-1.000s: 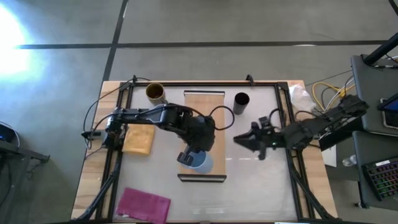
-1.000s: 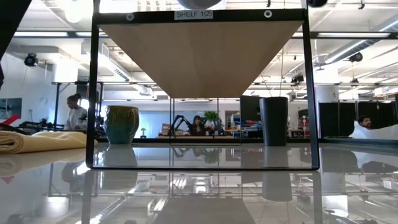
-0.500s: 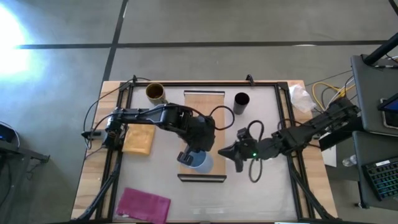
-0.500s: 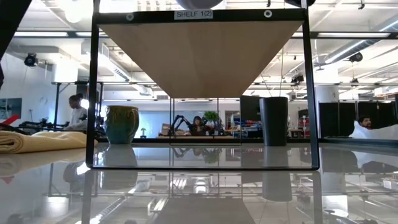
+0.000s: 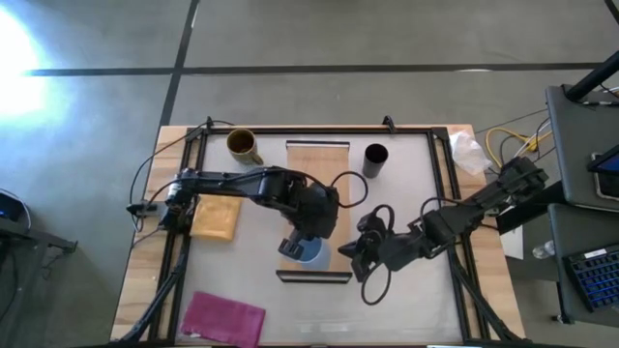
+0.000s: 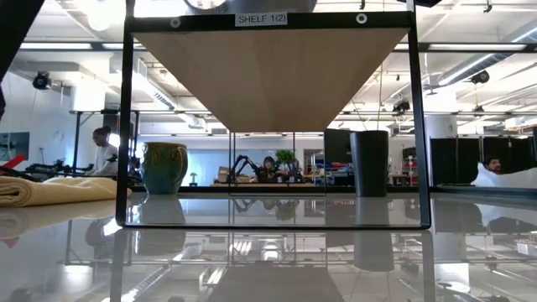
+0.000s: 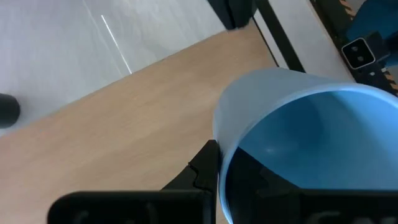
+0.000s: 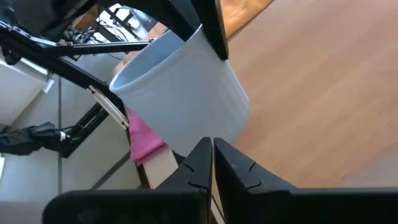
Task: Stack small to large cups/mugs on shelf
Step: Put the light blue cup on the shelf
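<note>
Shelf (image 5: 317,179) first: the long light-wood board runs down the middle of the table, raised on a dark frame, and everything I do is aimed at its near end. On the table at the far edge wait the two bigger vessels, the black cup (image 5: 375,156) just right of the board's far end and the mustard-brown mug (image 5: 242,145) toward the far left corner, both untouched, because the smallest goes up first. A yellow cloth (image 5: 216,218) lies by the left edge and a magenta cloth (image 5: 224,317) near the front left corner, neither part of the job.

My left gripper (image 5: 302,239) is clamped on the light-blue cup (image 5: 313,253), one finger (image 7: 208,171) inside the rim and one outside, so I can carry it by its wall. The cup sits tilted over the shelf's near end; I judge it is not yet set down upright.

My right gripper (image 5: 360,253) is close to the cup's right side, fingers (image 8: 208,163) together and pointing at its wall, probably to steady or take it.
</note>
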You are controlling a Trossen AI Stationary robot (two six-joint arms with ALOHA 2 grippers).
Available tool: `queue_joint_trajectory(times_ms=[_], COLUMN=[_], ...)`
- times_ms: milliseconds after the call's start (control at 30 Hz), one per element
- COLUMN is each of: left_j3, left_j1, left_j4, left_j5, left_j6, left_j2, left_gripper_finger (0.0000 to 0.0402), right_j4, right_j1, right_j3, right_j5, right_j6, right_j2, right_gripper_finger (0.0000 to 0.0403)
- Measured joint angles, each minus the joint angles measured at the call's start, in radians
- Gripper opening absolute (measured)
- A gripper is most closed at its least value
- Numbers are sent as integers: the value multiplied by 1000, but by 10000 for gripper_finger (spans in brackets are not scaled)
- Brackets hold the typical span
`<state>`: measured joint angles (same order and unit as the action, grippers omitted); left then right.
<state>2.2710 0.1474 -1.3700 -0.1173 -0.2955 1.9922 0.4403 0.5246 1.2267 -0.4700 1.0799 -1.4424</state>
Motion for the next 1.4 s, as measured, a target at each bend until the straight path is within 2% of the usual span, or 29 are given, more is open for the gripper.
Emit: queue_joint_trajectory(times_ms=[333, 533, 800, 1067, 1233, 1400], left_j3=[-20, -20, -20, -20, -20, -20], left_j1=[-1, -1, -2, -2, -2, -3], left_j4=[54, 53, 53, 51, 50, 54], left_j5=[0, 0, 1, 3, 48, 53], left_j6=[-9, -9, -2, 1, 0, 3], left_j2=[-1, -2, -2, -5, -4, -4], left_gripper_finger=[0, 0, 0, 0, 0, 18], right_j4=[48, -32, -257, -264, -266, -268], right_j1=[6, 5, -28, -39, -39, -39], right_j3=[-26, -69, -167, -177, -190, -210], right_j5=[7, 25, 36, 60, 59, 62], right_j6=[47, 45, 4, 2, 20, 54], right_j2=[1, 1, 1, 1, 1, 1], right_gripper_finger=[8, 8, 8, 8, 8, 8])
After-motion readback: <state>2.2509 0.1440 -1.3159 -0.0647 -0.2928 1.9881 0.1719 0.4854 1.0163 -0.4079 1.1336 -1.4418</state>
